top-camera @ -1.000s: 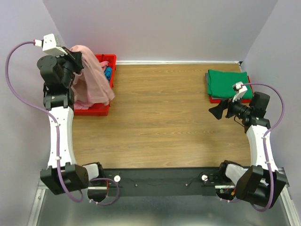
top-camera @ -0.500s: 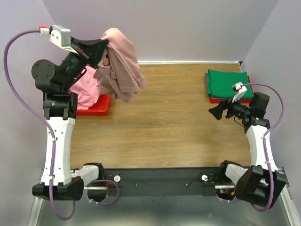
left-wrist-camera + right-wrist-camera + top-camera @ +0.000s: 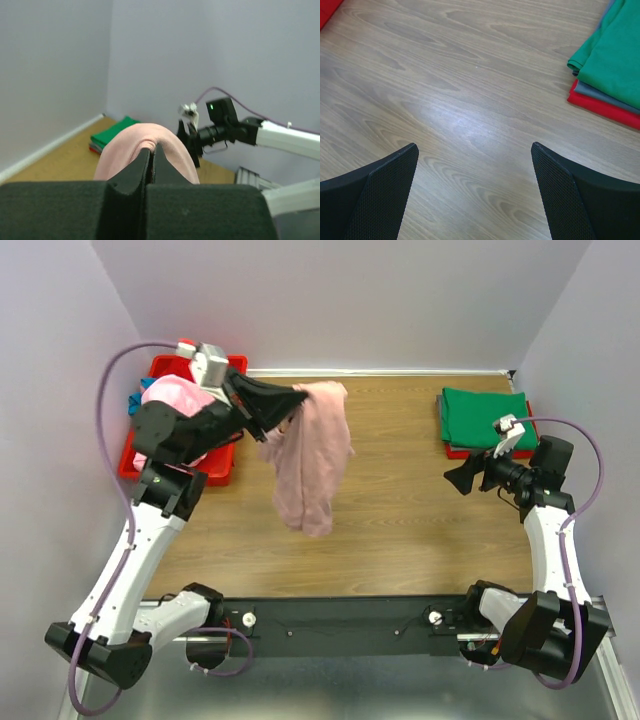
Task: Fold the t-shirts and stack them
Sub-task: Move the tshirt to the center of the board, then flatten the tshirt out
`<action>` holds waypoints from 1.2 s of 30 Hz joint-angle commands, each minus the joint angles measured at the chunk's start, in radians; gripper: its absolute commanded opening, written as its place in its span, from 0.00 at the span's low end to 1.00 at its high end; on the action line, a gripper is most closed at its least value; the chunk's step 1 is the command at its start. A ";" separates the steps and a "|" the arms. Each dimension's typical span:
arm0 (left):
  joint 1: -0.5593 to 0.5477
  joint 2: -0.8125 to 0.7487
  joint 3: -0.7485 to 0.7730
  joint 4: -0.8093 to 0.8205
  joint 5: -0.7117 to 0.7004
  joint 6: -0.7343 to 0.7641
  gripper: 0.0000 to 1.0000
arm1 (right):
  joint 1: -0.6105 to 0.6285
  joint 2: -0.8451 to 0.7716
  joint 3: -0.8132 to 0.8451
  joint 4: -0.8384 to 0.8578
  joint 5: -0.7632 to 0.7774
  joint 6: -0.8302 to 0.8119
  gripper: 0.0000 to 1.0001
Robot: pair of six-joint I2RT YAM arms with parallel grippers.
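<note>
I have my left gripper (image 3: 296, 398) pinched shut on the soft dusty-pink cloth t-shirt (image 3: 312, 455), which dangles over the brown wooden tabletop (image 3: 420, 510) near the red plastic bin (image 3: 160, 366), and my right gripper (image 3: 457, 476) hovers spread wide, empty.

No readable text, label, brand or number anywhere, not even on the hanging dusty-pink t-shirt (image 3: 310, 455).

Dusty-pink tee (image 3: 308, 455) now out over table (image 3: 410, 515).
</note>
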 commanded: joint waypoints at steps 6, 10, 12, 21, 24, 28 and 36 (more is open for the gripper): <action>-0.234 0.034 -0.274 0.031 -0.085 0.082 0.23 | 0.003 0.010 -0.015 -0.014 0.023 -0.022 1.00; -0.333 0.081 -0.351 -0.090 -0.275 0.184 0.57 | 0.003 0.021 -0.018 -0.015 -0.002 -0.028 1.00; -0.346 0.077 -0.360 -0.130 -0.400 0.222 0.59 | 0.003 0.023 -0.024 -0.019 -0.040 -0.033 1.00; -0.344 -0.026 -0.495 -0.208 -0.728 0.235 0.74 | 0.044 0.090 -0.002 -0.166 -0.244 -0.163 1.00; -0.341 -0.023 -0.555 -0.139 -0.734 0.179 0.76 | 0.095 0.133 0.008 -0.170 -0.215 -0.167 1.00; -0.314 0.063 -0.587 -0.089 -0.702 0.153 0.77 | 0.159 0.209 0.025 -0.167 -0.159 -0.156 0.99; -0.288 0.389 -0.485 -0.032 -0.626 0.182 0.76 | 0.207 0.345 0.061 -0.131 -0.025 -0.072 0.92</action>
